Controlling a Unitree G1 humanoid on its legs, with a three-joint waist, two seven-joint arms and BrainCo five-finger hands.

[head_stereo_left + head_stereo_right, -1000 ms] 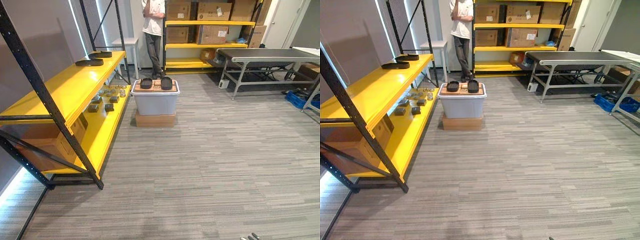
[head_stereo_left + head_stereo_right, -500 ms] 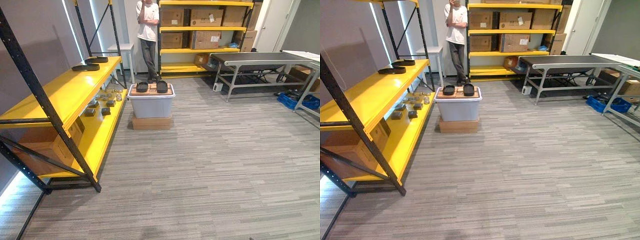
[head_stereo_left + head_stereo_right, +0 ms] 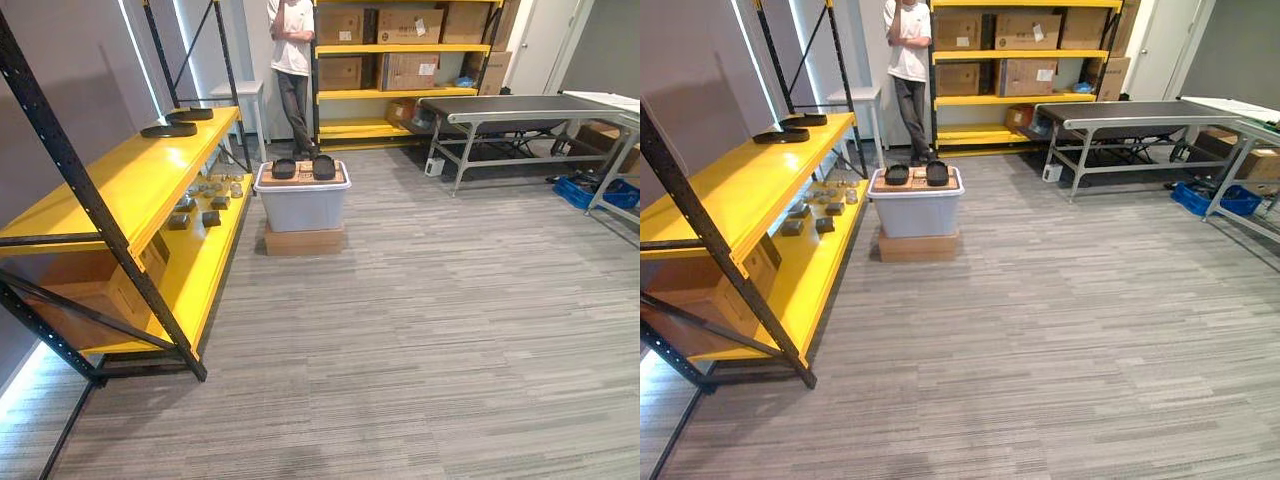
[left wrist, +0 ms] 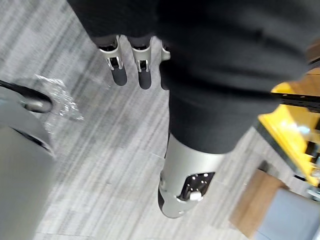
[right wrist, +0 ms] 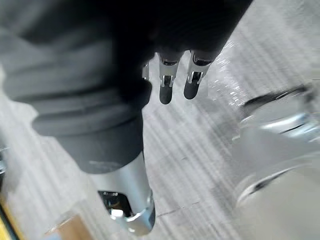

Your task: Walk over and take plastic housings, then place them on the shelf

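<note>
Two black plastic housings [image 3: 284,168] [image 3: 323,167] lie side by side on cardboard in the top of a grey bin [image 3: 302,205], which stands on a flat cardboard box [image 3: 303,241] across the floor, well ahead of me. Two more black housings [image 3: 168,130] [image 3: 190,114] rest on the top board of the yellow shelf [image 3: 120,185] at the left. My left hand [image 4: 118,67] hangs over the carpet with straight fingers and holds nothing. My right hand [image 5: 167,85] hangs the same way, open and with nothing in it.
Small parts [image 3: 205,195] lie on the shelf's lower board, with a cardboard box [image 3: 95,290] beneath the top board. A person [image 3: 295,60] stands behind the bin by a far rack of boxes [image 3: 400,50]. A conveyor table [image 3: 520,110] and a blue crate [image 3: 610,195] stand at the right.
The whole picture has shifted a little as the camera moves. The bin, the housings and the person stand where they were.
</note>
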